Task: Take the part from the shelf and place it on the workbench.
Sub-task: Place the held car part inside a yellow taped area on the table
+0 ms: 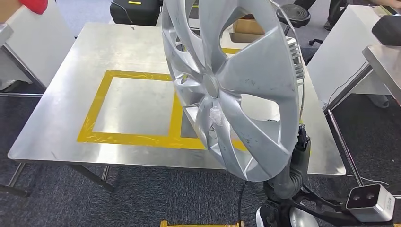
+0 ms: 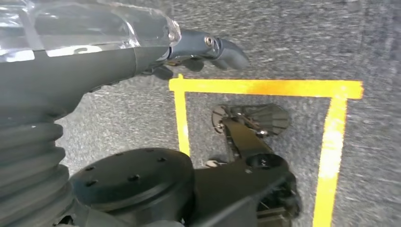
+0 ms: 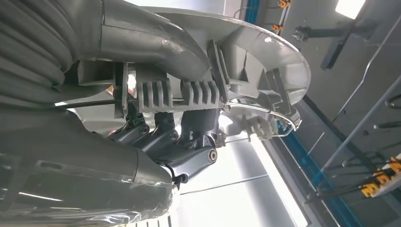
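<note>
- Right hand (image 3: 184, 142) grips the silver wheel cover (image 1: 236, 85) by its rim — lower it flat inside the workbench (image 1: 61, 109) yellow tape square (image 1: 137, 139)
- Left hand (image 2: 208, 49) hangs, holding nothing, fingers curled

My right hand (image 3: 179, 142) was raised in front of me, fingers (image 3: 198, 158) and thumb clamped on the rim of the hubcap (image 1: 236, 85). My left hand (image 2: 198, 52) hung low, fingers curled in, holding nothing.
</note>
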